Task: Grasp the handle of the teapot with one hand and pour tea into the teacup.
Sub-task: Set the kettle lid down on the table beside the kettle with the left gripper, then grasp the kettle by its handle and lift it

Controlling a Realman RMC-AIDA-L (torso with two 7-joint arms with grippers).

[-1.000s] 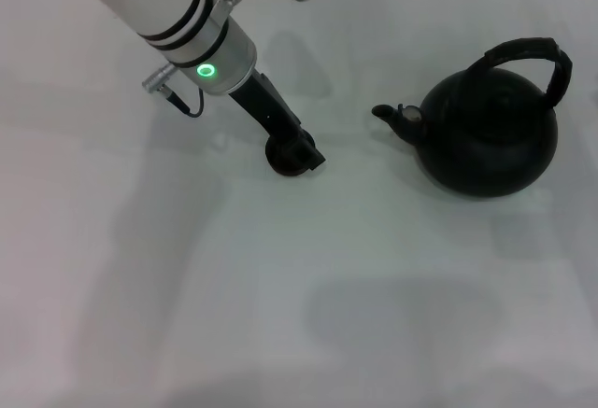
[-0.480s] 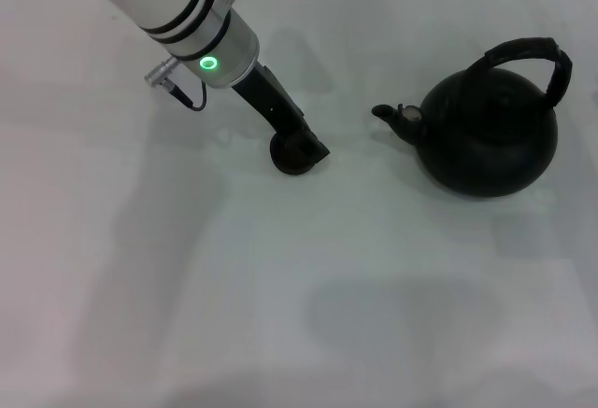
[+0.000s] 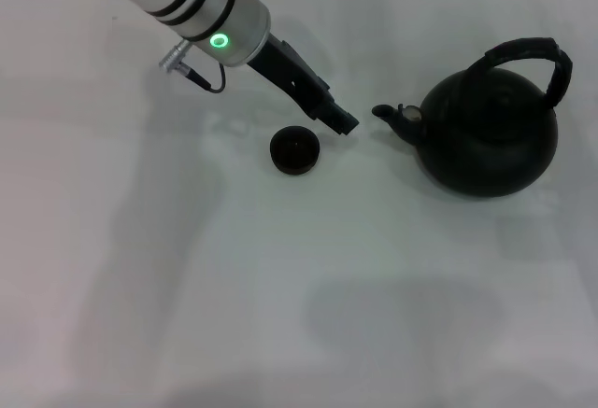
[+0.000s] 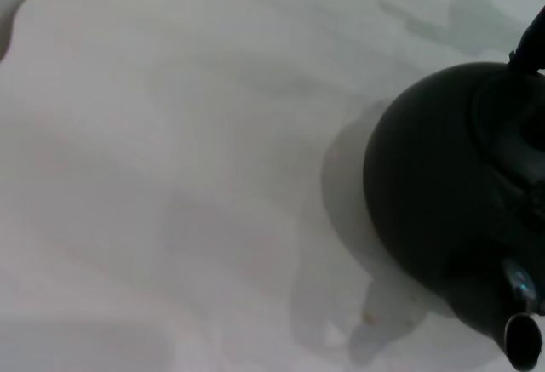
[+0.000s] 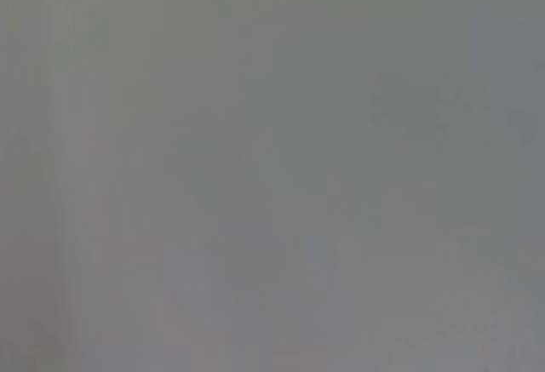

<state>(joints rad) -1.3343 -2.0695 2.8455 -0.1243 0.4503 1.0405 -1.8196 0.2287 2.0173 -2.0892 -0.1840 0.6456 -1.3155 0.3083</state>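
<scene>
The tiny black teacup (image 3: 294, 149) stands alone on the white table (image 3: 280, 287). My left gripper (image 3: 340, 121) hangs just above and to the right of it, open and holding nothing, pointing toward the teapot's spout (image 3: 392, 116). The squat black teapot (image 3: 488, 134) sits upright at the right, its arched handle (image 3: 531, 53) untouched. In the left wrist view the teapot (image 4: 443, 210) fills the right side, spout (image 4: 521, 340) at the lower corner. No tea is visible. My right gripper is out of view.
The left arm's white forearm with a green light (image 3: 220, 41) reaches in from the upper left. The right wrist view shows only a plain grey surface.
The left gripper has let go of the teacup, then lifted and moved right toward the teapot's spout. The cup stays where it was set. The teapot has not moved.
</scene>
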